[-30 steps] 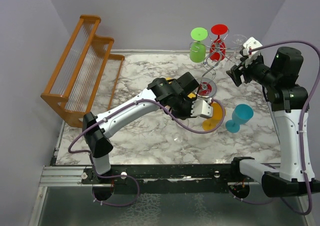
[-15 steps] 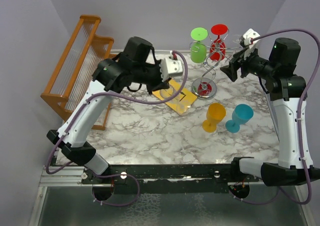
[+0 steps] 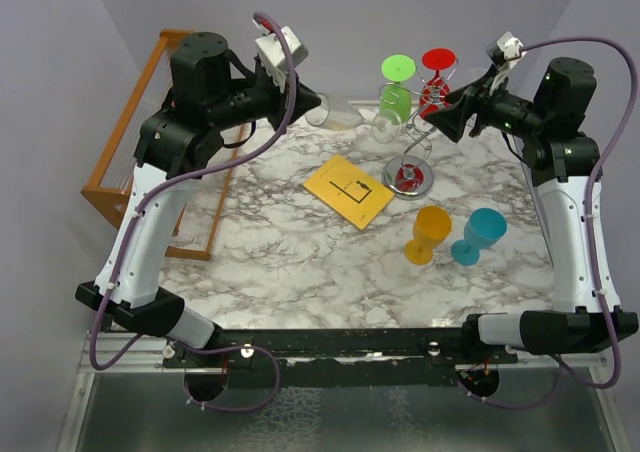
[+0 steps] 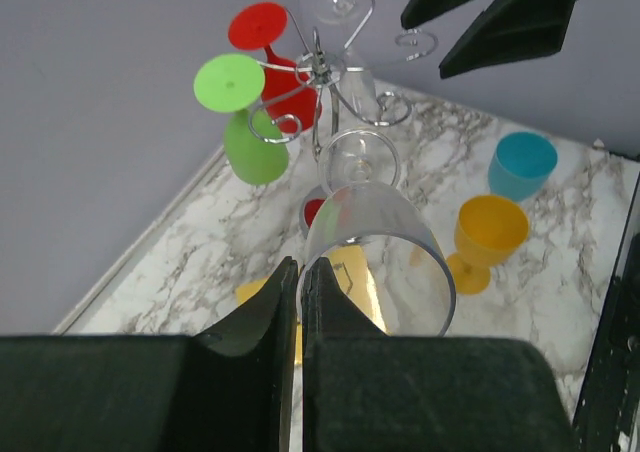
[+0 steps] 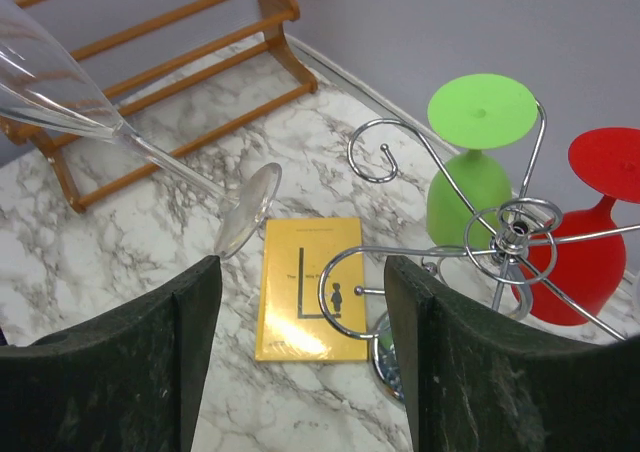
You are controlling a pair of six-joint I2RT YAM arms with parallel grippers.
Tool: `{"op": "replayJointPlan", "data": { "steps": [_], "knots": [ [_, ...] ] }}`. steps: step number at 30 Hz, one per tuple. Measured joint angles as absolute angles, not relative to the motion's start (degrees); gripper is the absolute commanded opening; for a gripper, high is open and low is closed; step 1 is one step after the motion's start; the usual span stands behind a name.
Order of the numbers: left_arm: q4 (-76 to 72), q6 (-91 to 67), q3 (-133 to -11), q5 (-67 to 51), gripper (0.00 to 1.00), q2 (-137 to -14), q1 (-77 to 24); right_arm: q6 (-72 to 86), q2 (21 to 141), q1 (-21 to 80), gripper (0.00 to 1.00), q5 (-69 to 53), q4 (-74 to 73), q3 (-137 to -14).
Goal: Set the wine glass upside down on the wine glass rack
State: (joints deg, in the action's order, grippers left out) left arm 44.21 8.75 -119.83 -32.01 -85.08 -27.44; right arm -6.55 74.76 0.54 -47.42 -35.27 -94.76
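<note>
My left gripper (image 3: 305,107) is raised at the back left and shut on the rim of a clear wine glass (image 3: 345,120). The wine glass (image 4: 385,262) lies roughly level, its foot (image 5: 248,212) pointing at the wine glass rack (image 3: 408,179), a silver wire stand with curled arms (image 5: 515,232). The jaws of the left gripper (image 4: 300,267) pinch the rim's wall. A green glass (image 3: 396,97) and a red glass (image 3: 436,87) hang upside down on the rack. My right gripper (image 3: 432,122) hovers open right of the rack, and in its wrist view the right gripper (image 5: 300,272) has nothing between its fingers.
A yellow book (image 3: 348,190) lies flat left of the rack's base. An orange glass (image 3: 430,234) and a blue glass (image 3: 480,234) stand upright at the front right. A wooden slatted rack (image 3: 160,132) fills the left edge. Another clear glass (image 4: 358,90) hangs on the wire rack.
The left arm has risen from low over the table to high at the back left, carrying the clear glass. The right gripper has shifted a little left toward the rack.
</note>
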Motion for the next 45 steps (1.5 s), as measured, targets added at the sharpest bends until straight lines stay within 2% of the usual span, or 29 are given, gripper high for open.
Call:
{"op": "replayJointPlan", "data": {
  "steps": [10,17,27,35,37,39,45],
  "knots": [
    [34.57,-0.12,-123.2,-29.08,0.0,-85.41,-27.44,6.46,78.85,2.68,0.61,-47.51,-28.69,-97.14],
    [32.16,-1.87,-123.33,-28.8,0.0,-86.46,-27.44,12.56,79.85,3.68,0.53,-49.01,-24.77,-96.47],
    [31.53,-3.33,-123.33,-28.82,0.0,-87.39,-27.44,17.34,81.73,5.67,0.32,-48.95,-22.11,-96.36],
    [30.76,-3.38,-122.89,-28.82,0.0,-87.39,-27.44,19.64,82.83,6.07,0.02,-48.69,-21.3,-95.5],
    [30.55,-3.31,-122.48,-28.86,0.0,-87.39,-27.44,20.34,82.87,6.09,0.01,-47.94,-21.21,-95.44],
    [30.35,-3.14,-121.95,-28.91,0.05,-87.39,-27.44,21.02,82.87,6.09,0.01,-46.68,-21.08,-95.44],
    [30.04,-2.46,-119.85,-28.88,0.31,-87.33,-27.44,20.05,82.87,6.2,0.01,-42.19,-21.52,-95.44]
  ]
}}
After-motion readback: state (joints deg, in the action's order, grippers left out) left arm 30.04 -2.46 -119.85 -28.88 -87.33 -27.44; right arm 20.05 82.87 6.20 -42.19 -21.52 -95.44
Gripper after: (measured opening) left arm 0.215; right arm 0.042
